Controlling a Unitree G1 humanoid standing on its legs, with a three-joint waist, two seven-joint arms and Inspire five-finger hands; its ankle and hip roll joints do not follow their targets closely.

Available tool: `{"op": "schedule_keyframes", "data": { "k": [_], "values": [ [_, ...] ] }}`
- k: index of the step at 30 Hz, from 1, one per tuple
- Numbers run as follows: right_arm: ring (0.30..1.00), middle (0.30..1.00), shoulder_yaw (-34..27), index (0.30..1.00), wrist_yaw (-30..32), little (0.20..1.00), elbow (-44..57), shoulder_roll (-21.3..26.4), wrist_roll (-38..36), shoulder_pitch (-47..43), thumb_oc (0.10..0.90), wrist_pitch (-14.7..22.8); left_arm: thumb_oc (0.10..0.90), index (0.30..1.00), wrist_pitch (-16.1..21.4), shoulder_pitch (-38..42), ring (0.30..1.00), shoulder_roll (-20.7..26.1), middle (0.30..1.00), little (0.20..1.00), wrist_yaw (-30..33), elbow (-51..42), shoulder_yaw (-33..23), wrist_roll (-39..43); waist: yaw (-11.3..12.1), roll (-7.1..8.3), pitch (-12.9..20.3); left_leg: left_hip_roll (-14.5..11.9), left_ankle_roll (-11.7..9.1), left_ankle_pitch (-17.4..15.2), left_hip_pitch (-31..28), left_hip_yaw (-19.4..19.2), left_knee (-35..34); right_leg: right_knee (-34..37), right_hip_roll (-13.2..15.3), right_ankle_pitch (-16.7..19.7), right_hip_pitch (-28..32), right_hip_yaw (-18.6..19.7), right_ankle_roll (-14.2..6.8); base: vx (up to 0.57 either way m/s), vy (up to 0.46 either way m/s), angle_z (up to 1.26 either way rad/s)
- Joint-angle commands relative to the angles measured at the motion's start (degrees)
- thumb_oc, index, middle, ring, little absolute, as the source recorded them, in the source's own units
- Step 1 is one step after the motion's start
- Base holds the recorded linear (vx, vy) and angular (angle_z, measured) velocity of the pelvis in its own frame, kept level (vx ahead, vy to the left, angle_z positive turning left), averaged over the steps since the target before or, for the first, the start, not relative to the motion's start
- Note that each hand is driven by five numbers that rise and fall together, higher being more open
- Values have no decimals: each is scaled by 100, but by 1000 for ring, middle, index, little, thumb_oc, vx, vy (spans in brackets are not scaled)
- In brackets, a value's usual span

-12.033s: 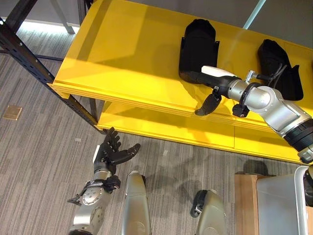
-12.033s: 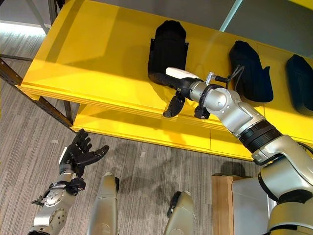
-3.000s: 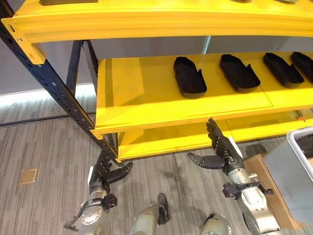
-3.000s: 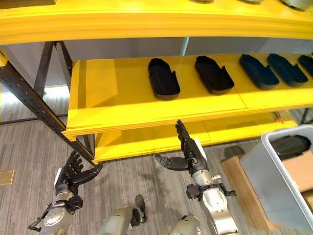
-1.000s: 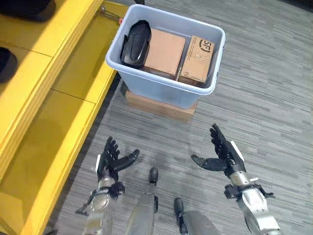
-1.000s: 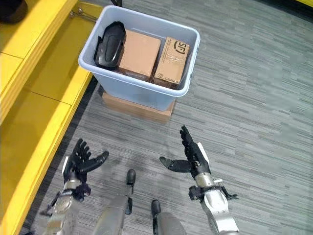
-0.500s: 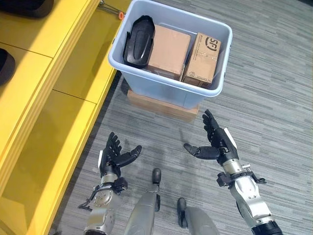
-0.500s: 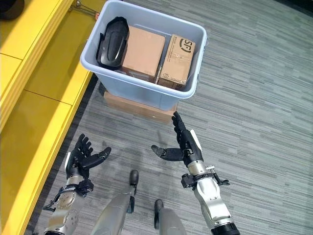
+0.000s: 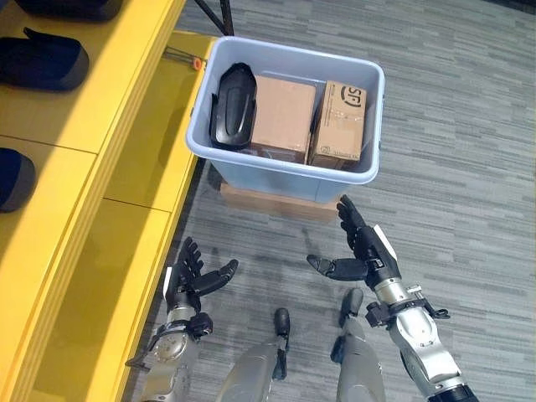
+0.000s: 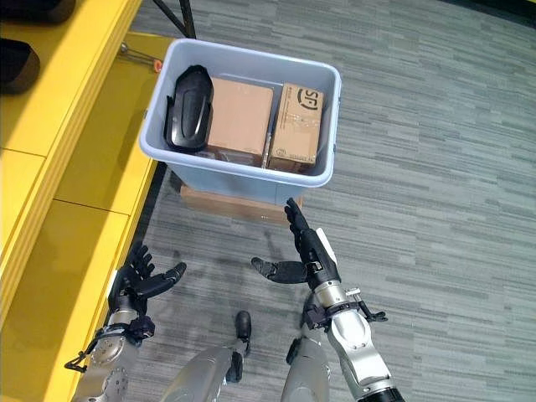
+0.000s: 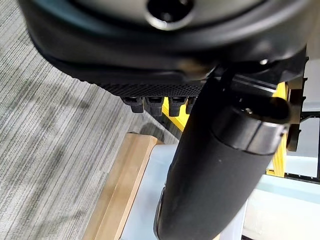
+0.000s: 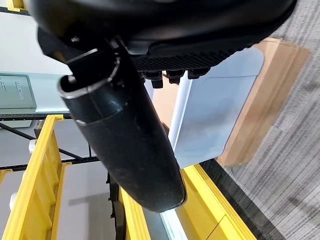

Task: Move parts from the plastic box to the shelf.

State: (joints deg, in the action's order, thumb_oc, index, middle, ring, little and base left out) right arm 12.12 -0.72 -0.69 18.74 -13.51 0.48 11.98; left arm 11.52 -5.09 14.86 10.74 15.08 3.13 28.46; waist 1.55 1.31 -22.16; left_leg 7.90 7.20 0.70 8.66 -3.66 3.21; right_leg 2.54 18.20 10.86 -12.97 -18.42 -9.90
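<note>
At the upper centre, the light blue plastic box (image 9: pixel 285 172) on a wooden block (image 9: pixel 276 199) holds a black part (image 9: pixel 232 105) beside two cardboard cartons (image 9: pixel 283 117), while the right hand (image 9: pixel 362 251) just below and left hand (image 9: pixel 189 280) at lower left are spread wide and empty beside the yellow shelf (image 9: pixel 84 159).

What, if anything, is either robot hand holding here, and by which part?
Nothing. The left hand and right hand hang open above the floor, short of the plastic box.
</note>
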Motion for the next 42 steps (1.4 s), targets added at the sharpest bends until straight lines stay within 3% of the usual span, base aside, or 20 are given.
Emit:
{"op": "schedule_keyframes", "data": {
  "k": [1,7,18,20,21,24,25,26,27,28,29,30,31,32,33,35,40,42],
  "values": [
    [1000,1000,-296,1000,91,1000,481,64,47,-280,900,566,900,1000,507,-15,1000,145,1000,1000,-87,-674,-84,-80,-30,161,362,-780,-770,-514,-157,141,94,-150,22,269,-64,-74,-239,143,-96,18],
    [1000,1000,-364,1000,268,1000,475,161,82,-444,900,588,900,1000,522,158,1000,97,1000,1000,-24,-739,105,24,-112,15,350,-1113,-959,-542,-259,333,4,-612,-237,-329,-84,-140,-68,184,-147,20],
    [1000,1000,-228,1000,416,1000,452,173,143,-688,900,616,900,1000,523,398,1000,147,1000,1000,88,-839,239,0,-158,-29,283,-1406,-1136,-508,-188,372,108,-1053,-555,-791,-346,-63,169,84,-114,5],
    [1000,1000,-180,1000,424,1000,435,209,189,-693,900,637,900,1000,548,346,1000,118,1000,1000,76,-895,208,11,-130,-62,200,-1457,-1280,-374,-13,334,924,-932,-745,-921,-142,30,326,88,-208,-3],
    [1000,1000,-175,1000,427,1000,439,229,176,-683,900,650,900,1000,554,316,1000,111,1000,1000,78,-922,199,29,-103,-64,162,-1469,-1340,-149,215,362,1524,-837,-796,-954,-34,68,405,47,-160,-2],
    [1000,1000,-182,1000,430,1000,450,338,105,-666,900,690,900,1000,588,282,1000,63,1000,1000,47,-963,203,81,12,-44,-13,-1140,-1506,296,979,630,3007,-642,-816,-985,151,85,569,25,-116,-5],
    [1000,1000,-205,1000,468,1000,436,361,140,-642,900,696,900,1000,577,268,1000,47,1000,1000,48,-982,178,101,-12,-18,-29,-1336,-1430,402,1181,478,3159,-618,-858,-1080,204,68,628,67,-85,-28],
    [1000,1000,-218,1000,499,1000,438,363,167,-617,900,692,900,1000,568,245,1000,46,1000,1000,49,-1001,166,97,-11,-17,-44,-1495,-1394,455,1258,442,3025,-632,-871,-1129,233,96,634,136,-25,-30],
    [1000,1000,-261,1000,558,1000,399,326,118,-546,900,699,900,1000,569,224,1000,67,1000,1000,103,-1027,138,97,22,26,-104,-1937,-1349,551,1205,458,2359,-707,-920,-1264,338,194,638,142,65,-21],
    [1000,1000,-270,1000,614,1000,378,310,172,-544,900,708,900,1000,559,218,1000,91,1000,1000,132,-1017,102,60,32,35,-87,-2183,-1357,780,1146,561,1611,-758,-946,-1331,326,257,601,114,64,-24],
    [1000,1000,-270,1000,614,1000,378,310,172,-544,900,708,900,1000,559,218,1000,91,1000,1000,132,-1017,102,60,32,35,-87,-2183,-1357,780,1146,561,1611,-758,-946,-1331,326,257,601,157,157,-34],
    [1000,1000,-263,1000,707,1000,293,303,260,-512,900,739,900,1000,573,176,1000,105,1000,1000,226,-1018,30,33,80,12,-74,-2777,-1456,1391,1023,773,200,-987,-986,-1488,277,442,543,157,176,-41],
    [1000,1000,-274,1000,763,1000,282,315,348,-485,900,732,900,1000,567,187,1000,124,1000,1000,242,-998,16,15,55,0,-58,-2990,-1537,1627,1035,708,-114,-1105,-949,-1512,241,478,536,202,281,-71],
    [1000,1000,-321,1000,827,1000,307,325,368,-429,900,763,900,1000,575,237,1000,135,1000,1000,256,-927,22,-8,14,-63,-59,-3263,-1754,2063,931,154,-744,-1331,-891,-1583,167,436,508,96,344,-65],
    [1000,1000,-339,1000,920,1000,312,338,484,-402,900,750,900,1000,587,339,1000,183,1000,1000,287,-862,49,-40,-13,-172,-79,-3394,-1885,2214,870,-233,-789,-1575,-834,-1647,31,425,470,69,388,-48],
    [1000,1000,-221,1000,888,1000,297,305,529,-431,900,749,900,1000,625,296,1000,202,1000,1000,338,-940,10,-11,79,-332,-80,-3373,-1904,2051,727,111,-764,-1800,-880,-1687,-158,742,388,73,468,-53],
    [1000,1000,-248,1000,848,1000,349,248,471,-372,900,734,900,1000,639,283,1000,241,1000,1000,345,-932,9,-20,40,-304,-103,-3189,-1842,1714,683,52,-561,-1698,-645,-1578,-99,889,238,65,260,-27],
    [1000,1000,-270,1000,901,1000,429,216,575,-324,900,693,900,1000,630,418,1000,300,1000,1000,350,-883,103,-26,-39,-281,-131,-2946,-1773,1384,845,-35,-194,-1513,-355,-1464,67,820,123,69,263,40]
  ]
}}
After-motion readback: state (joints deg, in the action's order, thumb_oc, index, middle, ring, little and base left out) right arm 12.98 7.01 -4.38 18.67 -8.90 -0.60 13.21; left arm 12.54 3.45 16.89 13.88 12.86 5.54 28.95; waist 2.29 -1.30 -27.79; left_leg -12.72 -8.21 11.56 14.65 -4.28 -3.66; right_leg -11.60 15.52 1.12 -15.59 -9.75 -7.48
